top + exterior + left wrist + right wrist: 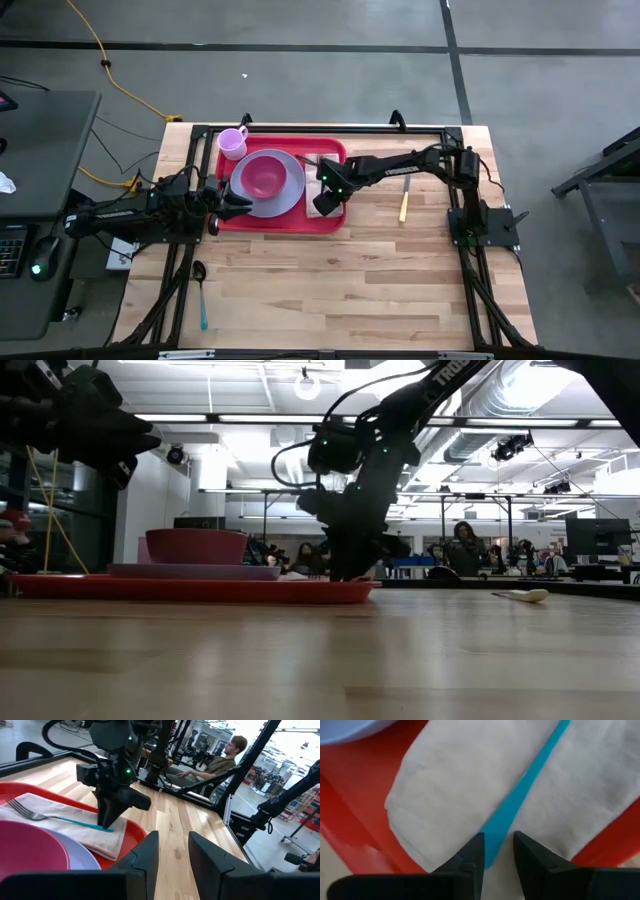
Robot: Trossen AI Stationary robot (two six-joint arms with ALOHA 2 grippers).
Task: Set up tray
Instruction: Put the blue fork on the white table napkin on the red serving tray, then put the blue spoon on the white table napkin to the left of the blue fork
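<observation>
The red tray (290,226) holds a lavender plate (292,196) with a pink bowl (263,175) on it. A pink cup (233,143) stands at its far left corner, and a white napkin (75,832) lies on its right part. A fork (30,811) with a teal handle lies along the napkin. My right gripper (328,196) stands over the napkin's near end, part open around the handle's end. My left gripper (240,205) hovers by the plate's left rim above the tray, open and holding nothing. My right gripper has the free end of the fork's teal handle (500,827) between its two fingers. It comes from above, pointing down, with the fingers standing across the handle. The fork lies flat on the napkin (450,785), its tines toward the tray's far side.
A spoon with a teal handle (201,292) lies on the table near the left near corner. A yellow-handled utensil (404,205) lies right of the tray. The wooden table (380,280) stretches bare toward the near edge. People sit in the room beyond the table.
</observation>
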